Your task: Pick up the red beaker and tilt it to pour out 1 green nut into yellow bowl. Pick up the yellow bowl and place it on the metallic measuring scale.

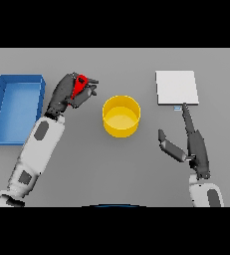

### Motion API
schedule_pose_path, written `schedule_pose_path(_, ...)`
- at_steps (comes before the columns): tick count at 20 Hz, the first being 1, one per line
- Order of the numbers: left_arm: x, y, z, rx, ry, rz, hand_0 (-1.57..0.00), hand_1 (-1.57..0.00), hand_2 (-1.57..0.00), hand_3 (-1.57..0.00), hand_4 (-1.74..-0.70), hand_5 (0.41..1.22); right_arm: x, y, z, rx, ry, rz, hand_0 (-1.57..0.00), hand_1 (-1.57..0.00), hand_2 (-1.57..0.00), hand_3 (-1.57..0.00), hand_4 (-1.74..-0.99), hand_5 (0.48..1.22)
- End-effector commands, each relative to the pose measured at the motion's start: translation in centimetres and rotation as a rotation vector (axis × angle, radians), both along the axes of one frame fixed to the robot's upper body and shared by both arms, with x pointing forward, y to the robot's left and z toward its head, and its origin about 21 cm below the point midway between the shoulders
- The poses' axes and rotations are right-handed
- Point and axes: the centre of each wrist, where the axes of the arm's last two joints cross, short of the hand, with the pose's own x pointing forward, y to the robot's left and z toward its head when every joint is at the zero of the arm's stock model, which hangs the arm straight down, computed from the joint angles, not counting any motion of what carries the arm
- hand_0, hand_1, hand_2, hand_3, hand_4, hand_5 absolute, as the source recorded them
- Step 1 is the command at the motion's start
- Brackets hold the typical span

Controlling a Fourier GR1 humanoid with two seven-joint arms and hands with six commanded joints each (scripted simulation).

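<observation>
Left hand (69,94), upper left of centre, curled tight round red beaker (79,85); beaker lifted off table, mostly hidden by fingers, so tilt hard to judge. Sits just left of yellow bowl (121,116), not over it yet. Bowl in mid-frame, upright, apart from both hands; no green nut visible inside, and none seen in beaker either, too small or hidden. Right hand (193,144), lower right, spread wide, fingers straight toward scale (176,87), thumb out toward bowl, holding nothing. Scale in upper right, nothing on it. Blue tray (2,107) at far left edge, not involved.

Progress, judged: pick-up of beaker done. Left to do: shift over bowl, tip out 1 nut, then grab bowl & set on scale. Roughly a quarter through.
</observation>
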Motion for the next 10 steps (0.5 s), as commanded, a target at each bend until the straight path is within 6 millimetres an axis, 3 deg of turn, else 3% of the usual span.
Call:
schedule_pose_path(1,0.0,0.0,0.2,0.034,0.002,-0.007,-1.56,-1.56,-1.56,-1.56,-1.73,1.117,-0.1,0.2,-0.2,0.008,0.005,0.003,0.0,0.0,0.0,0.0,-1.256,0.676)
schedule_pose_path(5,0.1,-0.1,1.1,0.145,0.003,-0.022,-1.57,-1.57,-1.57,-1.56,-1.73,1.114,0.2,0.0,-0.1,0.017,0.012,-0.004,0.0,0.0,0.0,0.0,-1.254,0.68)
schedule_pose_path(10,0.7,-1.6,2.8,0.533,-0.06,-0.05,-1.57,-1.57,-1.57,-1.57,-1.74,1.132,-0.1,0.3,0.1,0.028,0.013,0.003,0.0,0.0,0.0,0.0,-1.255,0.689)
